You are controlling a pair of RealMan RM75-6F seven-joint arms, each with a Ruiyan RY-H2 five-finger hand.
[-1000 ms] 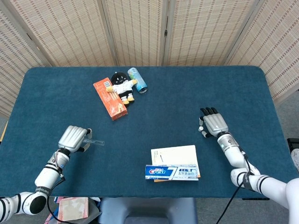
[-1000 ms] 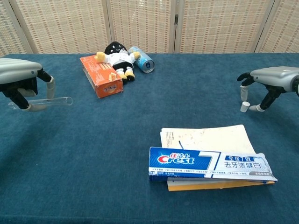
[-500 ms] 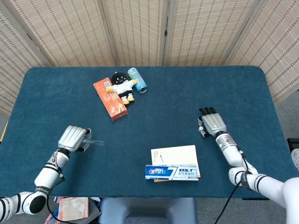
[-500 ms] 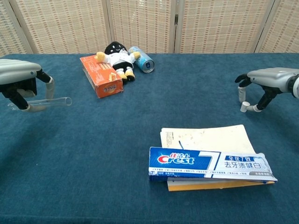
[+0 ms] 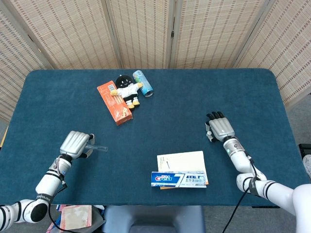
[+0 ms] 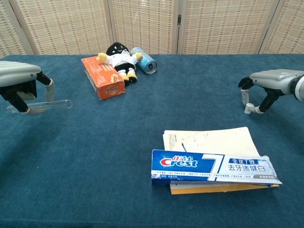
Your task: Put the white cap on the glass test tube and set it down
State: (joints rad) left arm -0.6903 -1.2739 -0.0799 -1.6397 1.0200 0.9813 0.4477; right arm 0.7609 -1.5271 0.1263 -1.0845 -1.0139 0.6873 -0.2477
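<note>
Blue table [image 5: 175,104]; left hand [image 6: 19,85] holds test tube [image 6: 54,104], right hand [image 6: 270,88] pinches white cap [image 6: 247,109].

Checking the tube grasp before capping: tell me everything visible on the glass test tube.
The glass test tube is a clear, slender cylinder, uncapped, lying roughly horizontal above the blue table. The left hand holds it around the middle; one end sticks out toward the table's middle. It looks empty. Only the hand touches it.

A staged test bench, screened off

A blue-clothed table [image 5: 194,97] is enclosed at 12 o'clock by woven screens [image 5: 146,34]; unrelated goods are laid out: toothpaste box [image 6: 213,167], doll [image 5: 125,91], can [image 5: 143,83].
</note>
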